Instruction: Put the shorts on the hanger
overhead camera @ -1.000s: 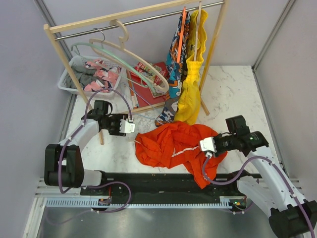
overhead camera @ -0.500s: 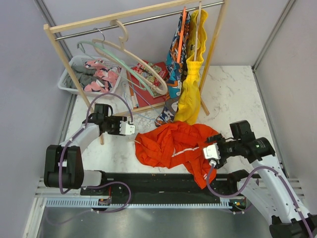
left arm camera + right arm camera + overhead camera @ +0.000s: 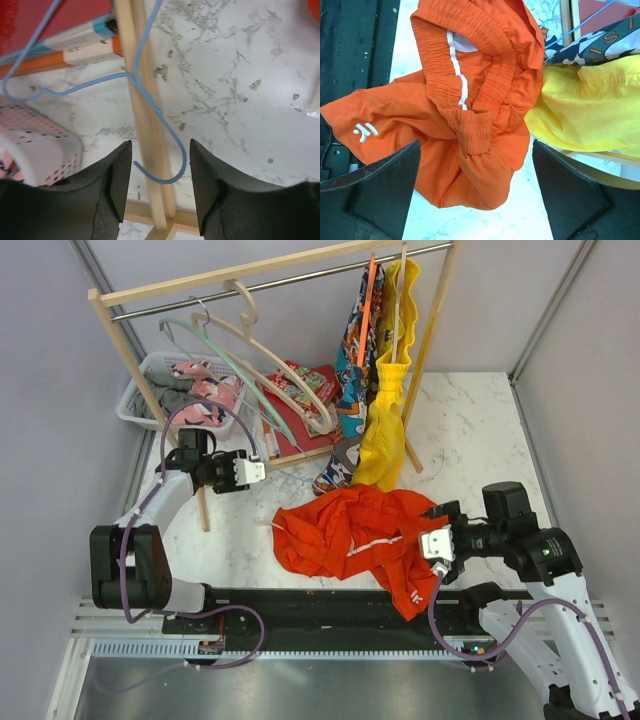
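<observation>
The orange-red shorts (image 3: 345,530) lie crumpled at the near edge of the marble bench (image 3: 470,430), with the right pincer (image 3: 475,150) spread wide beside them and gripping nothing. The left pincer (image 3: 159,165) stands spread around the hook of the light-blue hanger (image 3: 150,100). The hanger lies unpinched across the rack's wooden rail (image 3: 147,145).

Pale grey-lilac walls (image 3: 40,390); white marble table (image 3: 480,430); wooden garment rack (image 3: 124,358) at back.

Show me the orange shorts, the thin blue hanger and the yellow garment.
shorts (image 3: 345,525): top view, middle of the crumpled fabric.
hanger (image 3: 172,131): left wrist view, wire of its hook.
yellow garment (image 3: 385,430): top view, its hanging lower half.
</observation>
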You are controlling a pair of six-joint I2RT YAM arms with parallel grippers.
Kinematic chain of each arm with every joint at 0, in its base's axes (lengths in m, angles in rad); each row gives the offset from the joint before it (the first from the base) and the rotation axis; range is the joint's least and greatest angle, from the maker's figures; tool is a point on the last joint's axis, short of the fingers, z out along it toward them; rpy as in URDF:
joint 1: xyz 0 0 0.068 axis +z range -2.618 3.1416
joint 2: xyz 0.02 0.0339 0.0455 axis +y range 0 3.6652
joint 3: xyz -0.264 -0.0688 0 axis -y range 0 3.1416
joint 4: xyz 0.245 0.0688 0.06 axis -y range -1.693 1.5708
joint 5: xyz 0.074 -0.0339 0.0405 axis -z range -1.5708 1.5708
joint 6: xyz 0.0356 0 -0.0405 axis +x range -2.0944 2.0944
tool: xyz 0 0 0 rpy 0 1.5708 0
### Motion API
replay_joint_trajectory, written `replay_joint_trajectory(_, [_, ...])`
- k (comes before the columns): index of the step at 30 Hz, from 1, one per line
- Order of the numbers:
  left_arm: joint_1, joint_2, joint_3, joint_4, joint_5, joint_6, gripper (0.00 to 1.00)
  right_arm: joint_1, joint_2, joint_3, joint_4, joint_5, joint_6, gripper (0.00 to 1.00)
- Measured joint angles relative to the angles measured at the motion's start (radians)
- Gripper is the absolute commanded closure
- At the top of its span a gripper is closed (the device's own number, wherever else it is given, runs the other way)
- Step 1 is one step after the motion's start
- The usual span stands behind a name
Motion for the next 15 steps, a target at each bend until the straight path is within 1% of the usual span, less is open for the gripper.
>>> replay_joint_trajectory(4, [0.0, 0.06, 0.0, -0.02, -0.003, 0.001, 0.44, 0.001, -0.013, 0.007, 0.001, 0.001, 0.035, 0.02])
replay_joint_trajectory(7, [0.0, 0.068, -0.005, -0.026, -0.003, 0.007, 0.44, 0.001, -0.027, 0.015, 0.001, 0.002, 0.061, 0.02])
replay_joint_trajectory(10, [0.0, 0.069, -0.016, -0.026, -0.006, 0.014, 0.5, 0.001, -0.039, 0.022, 0.002, 0.002, 0.076, 0.02])
replay_joint_trajectory(11, [0.0, 0.071, -0.019, -0.028, -0.008, 0.016, 0.54, 0.001, -0.045, 0.022, 0.004, 0.002, 0.083, 0.02])
replay_joint_trajectory(15, [0.0, 0.076, -0.035, -0.027, -0.016, 0.027, 0.64, 0.001, -0.053, 0.029, 0.012, 0.008, 0.111, 0.02])
